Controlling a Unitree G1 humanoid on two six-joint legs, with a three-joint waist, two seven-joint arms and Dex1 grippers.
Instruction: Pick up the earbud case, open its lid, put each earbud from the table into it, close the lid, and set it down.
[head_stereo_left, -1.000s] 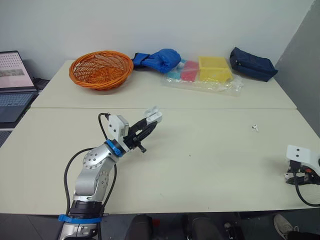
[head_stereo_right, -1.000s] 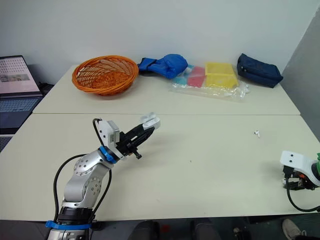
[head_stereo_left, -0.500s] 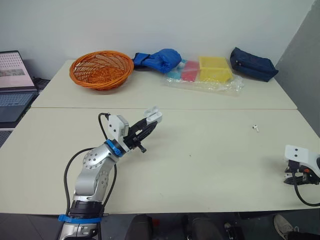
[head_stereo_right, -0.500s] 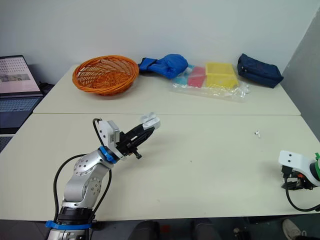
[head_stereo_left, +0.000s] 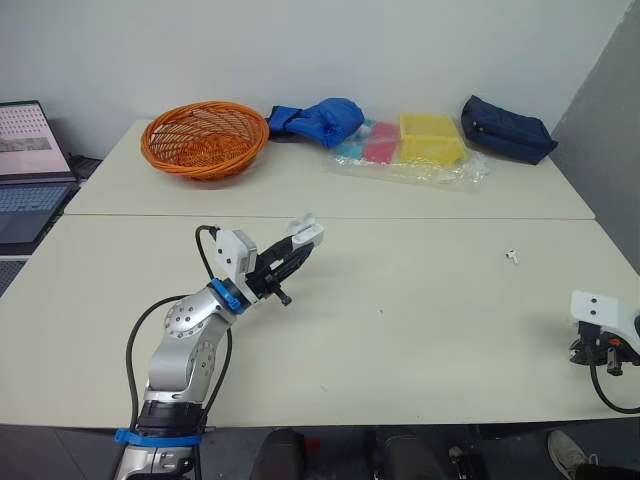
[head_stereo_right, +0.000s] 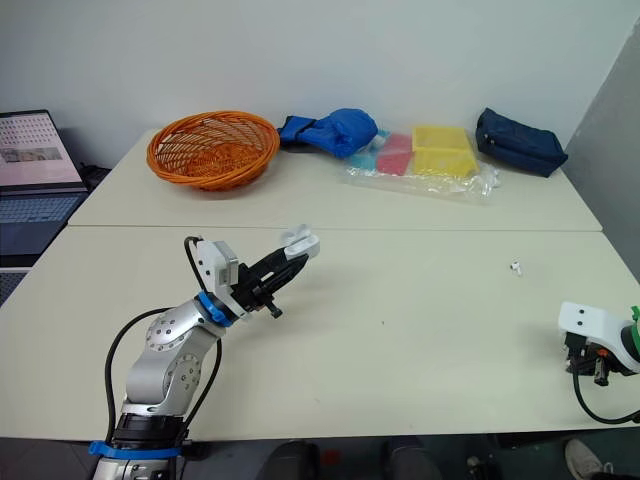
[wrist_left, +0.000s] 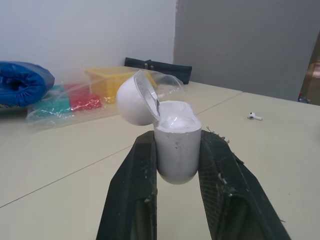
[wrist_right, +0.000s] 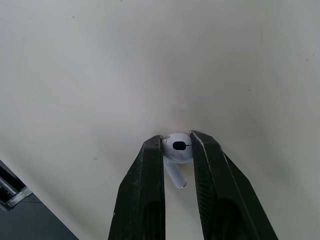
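- Earbud case (wrist_left: 177, 150) has not moved in the last second. The left gripper (head_stereo_left: 300, 246) holds it above the table (head_stereo_left: 420, 330), with the fingers closed on its lower half. The lid (wrist_left: 135, 100) is tipped back and open.
- The right gripper (wrist_right: 176, 139), at the near right edge of the table, has shifted only very little. Its fingers are drawn in around an earbud (wrist_right: 176, 148), which touches both of them.
- This earbud seems to be on the table or just above it; I cannot tell which.
- The other earbud (head_stereo_left: 511, 256) lies on the table, apart from both grippers and closer to the right one.
- For the task, the opening step is done and the first pick looks secured. The next step is probably to carry this earbud across to the open case, which is well apart from it.
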